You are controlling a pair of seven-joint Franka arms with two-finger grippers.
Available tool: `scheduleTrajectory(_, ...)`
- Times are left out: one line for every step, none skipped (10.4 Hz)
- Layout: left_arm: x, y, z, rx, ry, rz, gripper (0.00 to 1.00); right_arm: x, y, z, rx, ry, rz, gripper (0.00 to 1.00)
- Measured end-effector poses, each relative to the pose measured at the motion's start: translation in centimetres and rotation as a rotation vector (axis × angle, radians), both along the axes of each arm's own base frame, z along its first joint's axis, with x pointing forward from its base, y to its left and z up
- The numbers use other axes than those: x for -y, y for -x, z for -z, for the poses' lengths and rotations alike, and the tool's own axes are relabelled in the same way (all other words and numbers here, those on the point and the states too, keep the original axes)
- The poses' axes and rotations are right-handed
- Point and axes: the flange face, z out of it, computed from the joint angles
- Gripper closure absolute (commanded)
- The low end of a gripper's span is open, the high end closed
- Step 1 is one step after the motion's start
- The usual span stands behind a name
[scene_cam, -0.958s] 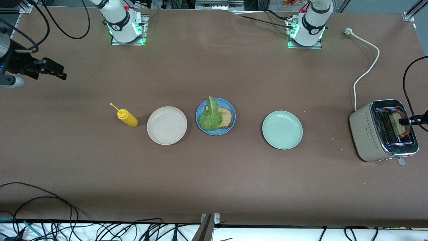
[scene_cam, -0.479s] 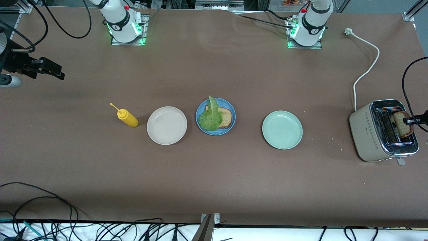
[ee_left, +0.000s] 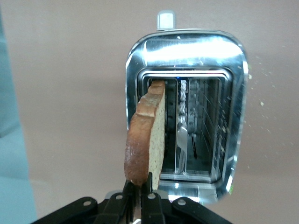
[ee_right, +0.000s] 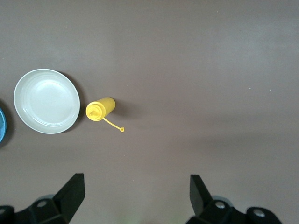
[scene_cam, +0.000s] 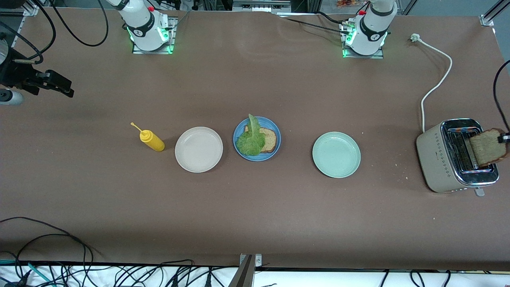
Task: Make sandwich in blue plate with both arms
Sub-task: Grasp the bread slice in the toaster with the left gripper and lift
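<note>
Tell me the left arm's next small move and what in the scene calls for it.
Probably lift the bread slice clear of the toaster. The left gripper is shut on the slice's edge, holding it over the toaster with its lower end near the slot. The plate holds one slice under lettuce, with no top slice. The right gripper waits open.

A robotics lab: two bolted-down arm bases glowing green, a brown-covered table, loose black cables at its edge.
</note>
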Motion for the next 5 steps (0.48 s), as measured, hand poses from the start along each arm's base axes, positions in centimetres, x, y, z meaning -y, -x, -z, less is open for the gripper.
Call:
scheduleTrajectory(0.6, 0.9, -3.2, 0.013, -0.004, 0.016, 1.0, -0.1, -0.1, 0.2, -0.006, 0.0, -0.002, 0.0)
scheduleTrajectory(1.5, 1.8, -6.4, 0.033, -0.01, 0.035, 1.0, -0.7, -0.3, 0.7, -0.015, 0.001, -0.013, 0.0)
scheduleTrajectory(2.7, 2.8, -9.4, 0.053, -0.017, 0.05, 1.0, -1.7, -0.5, 1.2, -0.025, 0.002, -0.028, 0.0)
scheduleTrajectory(4.1, 3.6, -12.3, 0.078, -0.024, 0.065, 1.0, -2.2, -0.7, 1.8, -0.034, 0.003, -0.037, 0.0)
scheduleTrajectory(5.5, 4.3, -14.5, 0.096, -0.03, 0.079, 1.0, -2.4, -0.8, 2.0, -0.038, 0.003, -0.04, 0.0)
